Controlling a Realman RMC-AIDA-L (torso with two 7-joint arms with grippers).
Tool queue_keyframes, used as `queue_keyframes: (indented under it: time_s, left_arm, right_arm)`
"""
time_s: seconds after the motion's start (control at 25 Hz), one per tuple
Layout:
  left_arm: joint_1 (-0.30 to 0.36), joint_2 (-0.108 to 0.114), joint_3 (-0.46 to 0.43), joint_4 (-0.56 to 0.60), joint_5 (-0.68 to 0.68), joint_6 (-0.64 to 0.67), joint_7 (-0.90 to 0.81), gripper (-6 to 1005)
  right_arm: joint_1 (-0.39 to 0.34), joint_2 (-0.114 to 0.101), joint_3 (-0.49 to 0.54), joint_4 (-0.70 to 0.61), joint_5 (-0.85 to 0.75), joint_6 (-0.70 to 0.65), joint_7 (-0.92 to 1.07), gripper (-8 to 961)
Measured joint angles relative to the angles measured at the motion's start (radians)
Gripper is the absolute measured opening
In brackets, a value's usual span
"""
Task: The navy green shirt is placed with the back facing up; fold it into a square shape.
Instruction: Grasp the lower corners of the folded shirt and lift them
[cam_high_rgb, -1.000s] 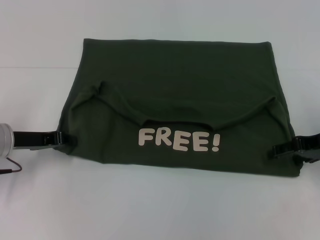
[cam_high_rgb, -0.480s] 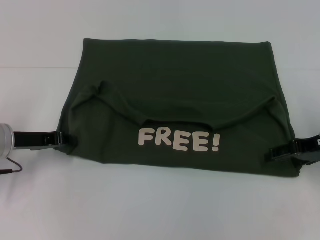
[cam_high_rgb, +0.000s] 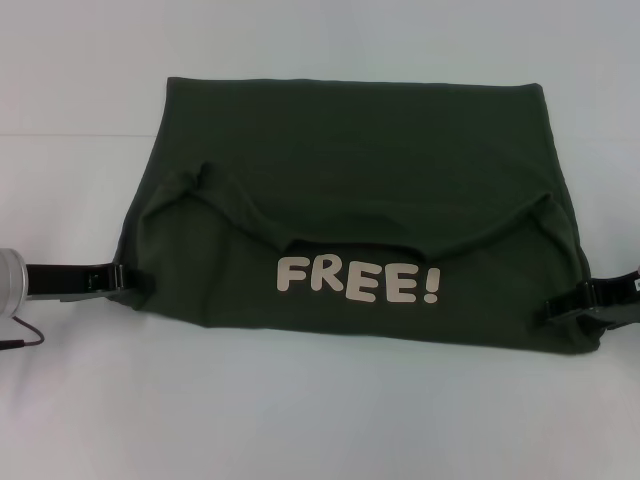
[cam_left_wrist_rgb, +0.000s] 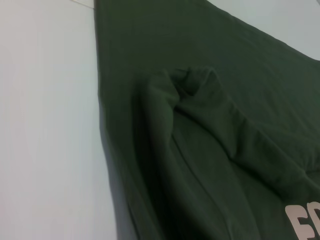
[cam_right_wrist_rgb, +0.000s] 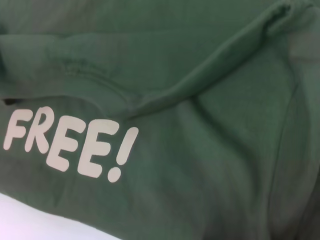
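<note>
Olive cloth, the navy green shirt (cam_high_rgb: 350, 210), lies folded between our left gripper (cam_high_rgb: 112, 277) and right gripper (cam_high_rgb: 565, 305), whose grips we cannot tell.

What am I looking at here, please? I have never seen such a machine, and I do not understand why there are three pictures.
This is a two-armed robot folding clothes. The wide picture comes from a camera on its head, looking down at a pale table. The other two come from cameras on its wrists, close to the cloth. On the table lies the navy green shirt, partly folded, with the cream word FREE! showing. The left gripper is at the shirt's left edge, the right gripper at its right edge. Whether either one actually pinches the cloth cannot be told.
</note>
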Motion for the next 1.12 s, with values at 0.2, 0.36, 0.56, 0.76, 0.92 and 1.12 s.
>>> queue_keyframes:
  time_s: [0.2,0.36,0.56,0.76,0.92,1.12]
  left_arm:
    - [0.000,0.001,0.000,0.000,-0.001,0.001,0.000,38]
    - [0.000,0.002,-0.001,0.000,-0.002,0.002,0.000,37]
    - [0.000,0.002,-0.002,0.000,-0.003,0.005,0.000,37]
    - [-0.001,0.002,-0.003,0.000,-0.003,0.008,-0.001,38]
    - [-0.002,0.002,-0.003,0.001,-0.003,0.010,-0.003,38]
    - [-0.002,0.004,-0.003,0.005,-0.003,0.024,-0.013,38]
  right_arm:
    - [-0.004,0.003,-0.026,-0.016,0.000,0.001,-0.016,592]
    - [0.000,0.003,-0.032,-0.011,-0.001,0.005,-0.016,500]
    - [0.000,0.003,-0.041,-0.011,-0.002,0.006,-0.014,372]
    - [-0.004,0.000,-0.042,-0.017,-0.002,0.003,-0.012,193]
    - [-0.006,-0.006,-0.040,-0.017,-0.002,-0.003,-0.013,40]
    - [-0.012,-0.017,-0.033,-0.020,0.001,-0.017,-0.022,3]
